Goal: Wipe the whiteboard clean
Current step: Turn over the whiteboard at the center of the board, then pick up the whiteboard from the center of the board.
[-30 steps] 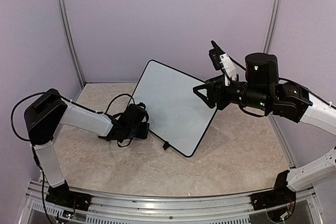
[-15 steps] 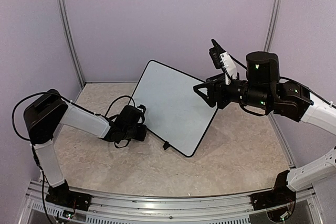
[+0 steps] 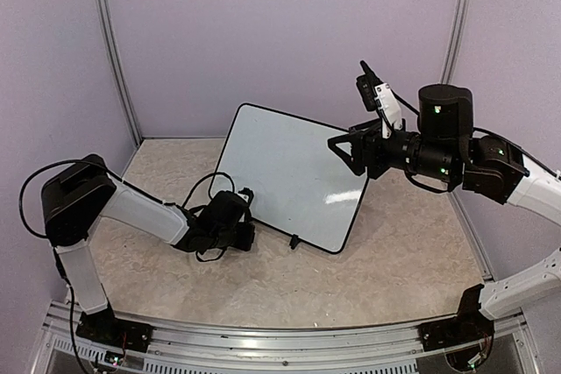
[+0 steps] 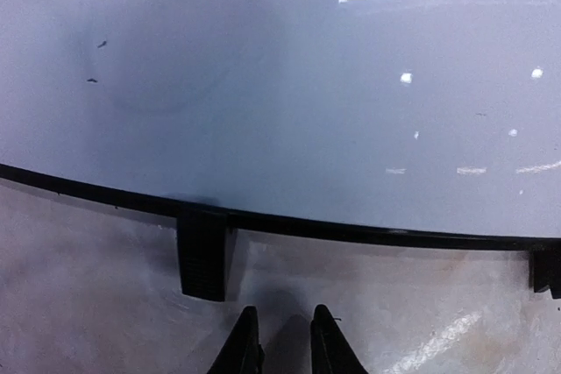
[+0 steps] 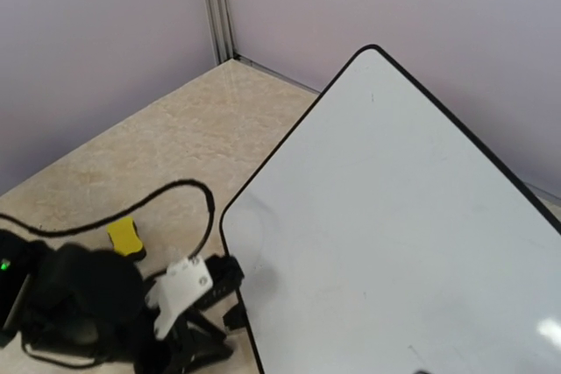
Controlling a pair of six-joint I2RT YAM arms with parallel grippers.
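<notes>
The whiteboard (image 3: pixel 280 172) is white with a thin black frame. It stands tilted on its near edge, its black feet (image 4: pixel 203 251) on the table. Its face (image 4: pixel 289 85) looks wiped, with only tiny dark specks at the left. My right gripper (image 3: pixel 344 151) sits at the board's raised right edge and is partly open. Its fingers are out of the right wrist view, which looks down on the board (image 5: pixel 403 216). My left gripper (image 4: pixel 282 339) is low on the table just before the board's near edge, empty, with a narrow gap between its jaws.
The beige tabletop (image 3: pixel 394 251) is walled by purple panels with metal posts (image 3: pixel 114 50). The left arm's black cable (image 3: pixel 197 186) loops on the table beside the board's left corner. The left arm's wrist (image 5: pixel 88 295) lies by that corner.
The board's near edge has swung right and it stands steeper. My left gripper has moved down and right along the table. My right gripper has shifted slightly right.
</notes>
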